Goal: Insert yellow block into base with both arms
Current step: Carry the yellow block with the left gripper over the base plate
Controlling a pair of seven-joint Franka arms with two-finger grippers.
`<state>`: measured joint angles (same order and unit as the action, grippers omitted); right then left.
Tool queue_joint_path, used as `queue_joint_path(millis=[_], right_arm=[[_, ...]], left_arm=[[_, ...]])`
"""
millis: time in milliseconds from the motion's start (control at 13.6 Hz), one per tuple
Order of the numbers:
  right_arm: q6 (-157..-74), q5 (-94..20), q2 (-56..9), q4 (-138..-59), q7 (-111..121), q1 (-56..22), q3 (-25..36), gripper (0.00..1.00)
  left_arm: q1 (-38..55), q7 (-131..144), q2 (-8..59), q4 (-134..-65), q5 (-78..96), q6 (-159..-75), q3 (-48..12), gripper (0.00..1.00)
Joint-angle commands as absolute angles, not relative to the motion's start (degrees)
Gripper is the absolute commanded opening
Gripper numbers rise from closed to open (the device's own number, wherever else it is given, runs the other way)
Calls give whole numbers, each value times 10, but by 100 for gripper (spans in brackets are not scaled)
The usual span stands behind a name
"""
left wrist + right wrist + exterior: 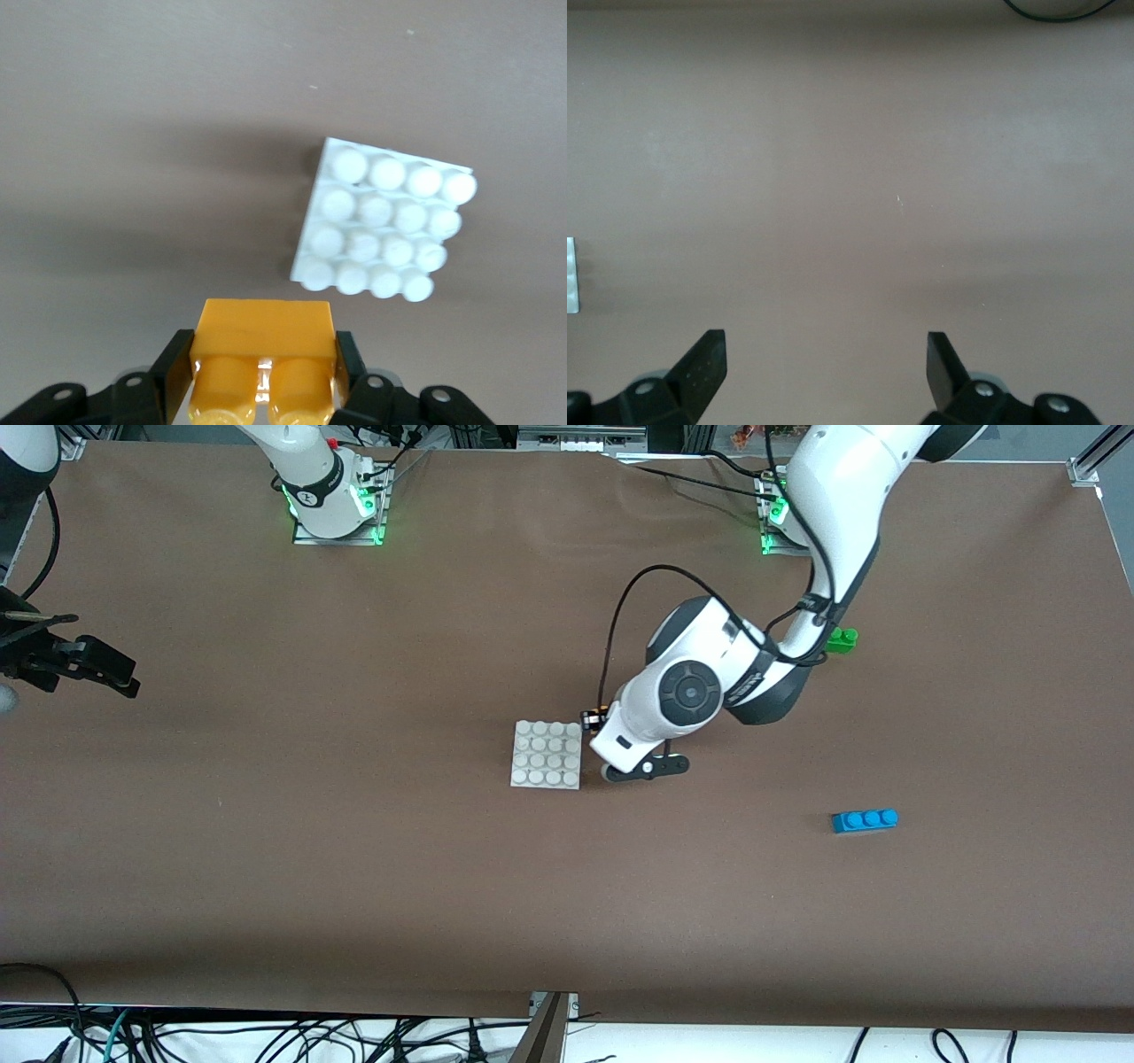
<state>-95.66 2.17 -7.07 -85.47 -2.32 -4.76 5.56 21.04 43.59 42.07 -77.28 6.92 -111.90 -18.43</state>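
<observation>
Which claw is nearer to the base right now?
Left. The left claw, shut on the yellow block, is right beside the base. The right claw waits open at the right arm's end of the table.

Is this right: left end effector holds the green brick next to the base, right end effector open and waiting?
Wrong in one respect: the left end effector is shut on the yellow block, not the green brick, which lies on the table by the left arm. The left wrist view shows it. The block is beside the base, and the right end effector waits open.
</observation>
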Motion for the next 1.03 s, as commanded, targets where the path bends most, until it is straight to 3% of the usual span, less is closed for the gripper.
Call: queue_joint_path(millis=[0, 221, 516, 958], right_arm=[[-953, 29, -65, -859, -21, -44, 52, 100], [-953, 29, -65, -859, -22, -45, 52, 100], [-953, 29, -65, -859, -21, -45, 52, 100], [-953, 29, -65, -859, -21, -45, 52, 100]], left_arm=[[247, 476, 489, -670, 81, -1124, -178, 0], [288, 508, 532, -622, 80, -1139, -170, 0], [308, 524, 548, -620, 74, -1163, -165, 0], [370, 527, 558, -621, 73, -1171, -96, 0]])
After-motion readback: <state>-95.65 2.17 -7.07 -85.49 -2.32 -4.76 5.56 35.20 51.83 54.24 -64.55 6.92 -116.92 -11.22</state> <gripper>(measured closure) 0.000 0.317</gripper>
